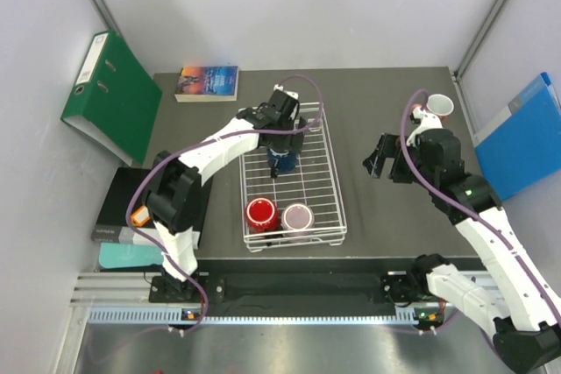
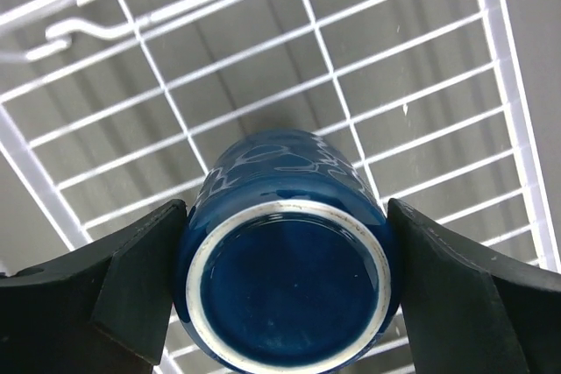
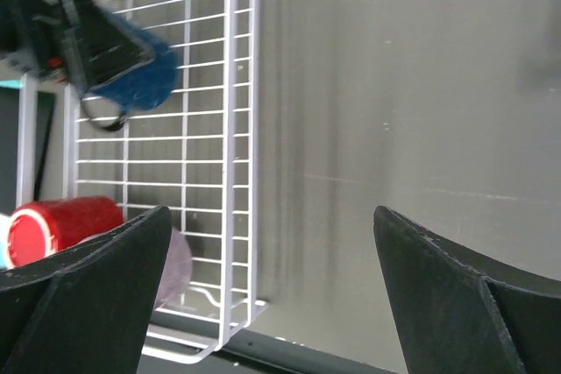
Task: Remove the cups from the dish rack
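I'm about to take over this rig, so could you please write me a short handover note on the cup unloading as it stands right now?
Left hand: fingers either side of the blue cup in the rack, the cup's base facing the wrist camera; a firm grip is not confirmed.
Right hand: open and empty, over the table to the right of the rack.
Done: pink cup stands on the table at the far right corner.
Left: blue cup, plus red cup and mauve cup side by side at the rack's near end.
Only four cups are in view.
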Robot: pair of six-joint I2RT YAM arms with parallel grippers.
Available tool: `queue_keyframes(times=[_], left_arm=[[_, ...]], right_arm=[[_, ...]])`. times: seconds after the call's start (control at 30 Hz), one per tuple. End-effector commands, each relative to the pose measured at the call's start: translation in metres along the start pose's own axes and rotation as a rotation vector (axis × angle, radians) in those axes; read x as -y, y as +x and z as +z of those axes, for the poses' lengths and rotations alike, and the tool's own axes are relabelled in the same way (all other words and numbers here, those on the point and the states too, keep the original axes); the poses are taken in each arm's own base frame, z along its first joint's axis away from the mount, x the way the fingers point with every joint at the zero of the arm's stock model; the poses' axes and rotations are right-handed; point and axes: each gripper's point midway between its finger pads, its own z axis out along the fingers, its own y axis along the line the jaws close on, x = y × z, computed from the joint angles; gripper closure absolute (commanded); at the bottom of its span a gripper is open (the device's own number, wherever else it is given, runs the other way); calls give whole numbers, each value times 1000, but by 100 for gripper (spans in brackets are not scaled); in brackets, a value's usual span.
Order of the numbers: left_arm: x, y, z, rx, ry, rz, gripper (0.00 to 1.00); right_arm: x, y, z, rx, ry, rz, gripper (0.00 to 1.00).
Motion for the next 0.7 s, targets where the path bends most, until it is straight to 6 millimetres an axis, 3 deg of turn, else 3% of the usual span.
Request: queue_keyframes(times=[0.0,0.2,0.37,0.43,0.47,0.5,0.53,0.57,0.6,0.63,0.67], left_arm=[[8,-44,-60,125,57,-60,100],[24,-70,-97,179,157,-110,100],[42,-86,-128,222,357,-198,100],[48,-77,-128,198,432,-259,100],[50,-92,-140,262,497,-309,100],[56,-73,-134,216,563,-297,100],[61,-74,-139,221,624,-349,100],[64,-91,-158,297,712,-404,100],[70,-70,-152,244,790,-424,100],[72,-69,-158,256,843,-448,100],[75,-89,-184,352,959,-482,100]], right_arm=[[8,-16,3,54,69,-18,4],[9,-21,6,129,75,79,7],[-21,-12,11,72,-89,81,4],[-30,-10,14,64,-143,91,4],[-38,-8,13,54,-189,99,4],[-39,-1,16,40,-205,125,4],[-47,-8,15,72,-251,128,6],[-57,-6,10,70,-316,129,7],[-62,-2,11,66,-353,150,7],[-71,-9,7,99,-405,157,8],[-78,-10,3,102,-452,163,8]])
